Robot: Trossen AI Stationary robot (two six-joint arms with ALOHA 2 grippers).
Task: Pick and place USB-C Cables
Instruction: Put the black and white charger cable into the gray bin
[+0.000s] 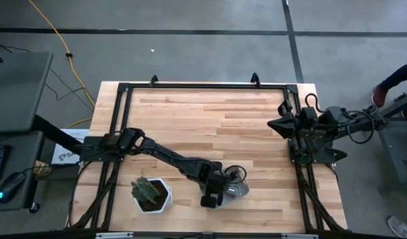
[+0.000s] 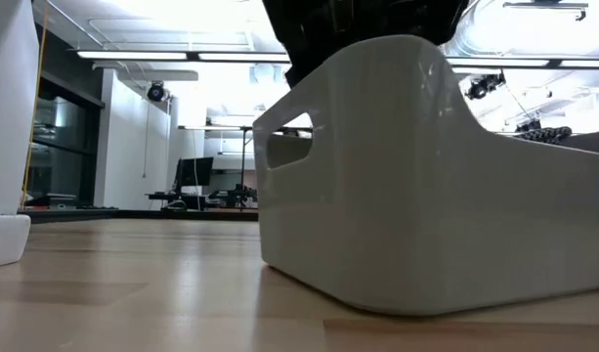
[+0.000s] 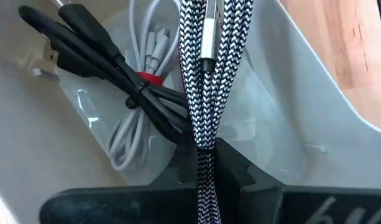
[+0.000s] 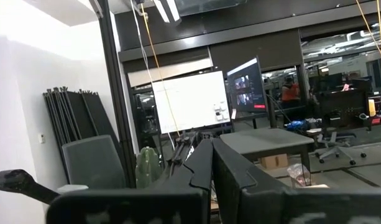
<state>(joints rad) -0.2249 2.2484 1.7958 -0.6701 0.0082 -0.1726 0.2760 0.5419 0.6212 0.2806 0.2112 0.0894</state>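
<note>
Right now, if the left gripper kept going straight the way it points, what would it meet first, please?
The left gripper, fingers shut on the black-and-white braided cable, points into the white bin. It would probably first meet the black cable and white cable lying there; depth is unclear.

Light from above: we see the table (image 1: pixel 210 119) lit evenly, bright and soft, with only faint shadows under the arms.
Low view: long ceiling lights (image 2: pixel 133 55) glow very bright behind, and the white bin (image 2: pixel 426 186) up close looks a bit soft and shiny.
Left wrist view: the striped cable (image 3: pixel 209 74) is sharp, but the wood in the corner is blurry.
Right wrist view: the room is dim, a whiteboard looks bright, and the near fingers (image 4: pixel 209 174) are dark and blurry.
</note>
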